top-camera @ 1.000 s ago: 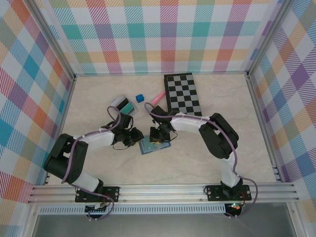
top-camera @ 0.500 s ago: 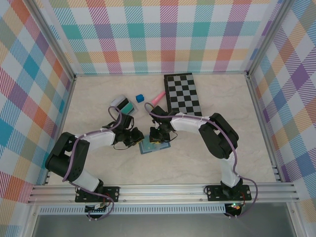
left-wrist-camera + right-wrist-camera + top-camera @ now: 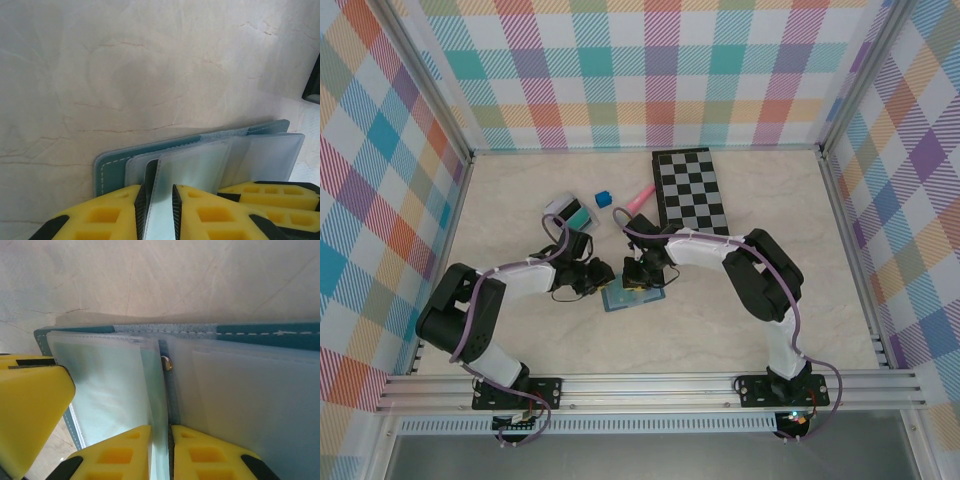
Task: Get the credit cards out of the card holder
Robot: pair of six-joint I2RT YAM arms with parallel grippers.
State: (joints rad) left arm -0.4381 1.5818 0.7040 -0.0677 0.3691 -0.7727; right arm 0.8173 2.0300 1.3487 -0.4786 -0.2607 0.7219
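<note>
The slate-blue card holder (image 3: 634, 298) lies open on the table between both arms. Its teal cover (image 3: 114, 167) and clear plastic sleeves (image 3: 260, 155) show in the left wrist view. My left gripper (image 3: 158, 195) is part open around one upright sleeve, with a thin dark edge (image 3: 150, 172) beside it that I cannot identify. My right gripper (image 3: 161, 435) is shut on a sleeve next to the spine and its metal stud (image 3: 167, 362). The sleeves look pale, and no card shows in them. A green-teal flat card (image 3: 579, 218) lies on a pale grey piece at the back left.
A black-and-white chessboard (image 3: 692, 188) lies at the back right. A small blue cube (image 3: 603, 198) and a pink stick (image 3: 639, 198) sit behind the grippers. The left gripper's yellow finger (image 3: 30, 405) stands close beside the right one. Checked walls enclose the table.
The left arm's elbow has crept slightly right. Both grippers and the card holder stay about where they were.
</note>
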